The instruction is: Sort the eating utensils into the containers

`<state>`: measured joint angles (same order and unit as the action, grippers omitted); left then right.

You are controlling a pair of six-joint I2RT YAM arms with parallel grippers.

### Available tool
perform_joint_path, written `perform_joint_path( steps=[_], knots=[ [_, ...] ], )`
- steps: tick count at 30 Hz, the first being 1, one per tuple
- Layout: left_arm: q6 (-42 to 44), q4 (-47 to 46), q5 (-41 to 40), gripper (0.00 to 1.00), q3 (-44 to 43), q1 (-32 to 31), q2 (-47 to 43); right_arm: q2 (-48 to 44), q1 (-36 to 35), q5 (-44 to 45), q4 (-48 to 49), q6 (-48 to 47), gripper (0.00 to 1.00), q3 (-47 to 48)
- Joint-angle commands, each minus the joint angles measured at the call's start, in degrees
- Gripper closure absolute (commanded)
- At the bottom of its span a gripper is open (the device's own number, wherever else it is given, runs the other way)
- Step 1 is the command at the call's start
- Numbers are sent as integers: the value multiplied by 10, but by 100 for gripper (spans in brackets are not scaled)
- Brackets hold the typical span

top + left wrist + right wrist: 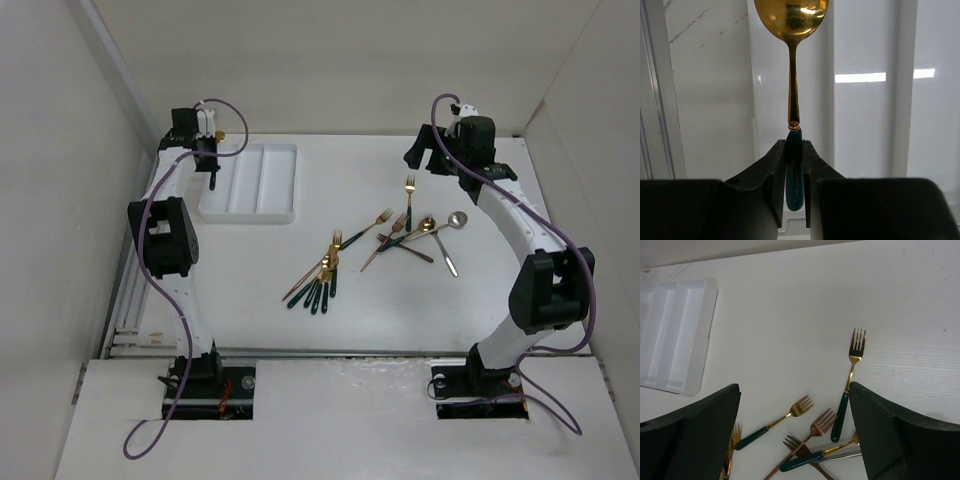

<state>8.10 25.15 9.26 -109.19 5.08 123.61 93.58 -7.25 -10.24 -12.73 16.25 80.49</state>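
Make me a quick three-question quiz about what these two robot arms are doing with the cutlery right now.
1. True or false: the left end effector is shut on the green handle of a gold spoon.
2. How many long compartments does the white tray have? A) two B) three C) five
3. Fill in: the right end effector is open above the loose forks and holds ____.

Key: 1 true; 2 B; 3 nothing.
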Motion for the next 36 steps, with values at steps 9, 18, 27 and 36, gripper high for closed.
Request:
perform_joint_path(
  steps=[9,18,27,36],
  knots=[
    [43,-26,9,100,40,-1,20,-32,-6,20,26,1,6,-17],
    [25,-38,1,58,40,5,12,-32,-6,20,26,-4,6,-12],
    [19,-16,-16,48,-41,5,-38,-45,-6,15,21,-10,6,-12],
    [123,55,74,44,69,-139,-173,-89,-30,25,0,-4,5,-78]
  ],
)
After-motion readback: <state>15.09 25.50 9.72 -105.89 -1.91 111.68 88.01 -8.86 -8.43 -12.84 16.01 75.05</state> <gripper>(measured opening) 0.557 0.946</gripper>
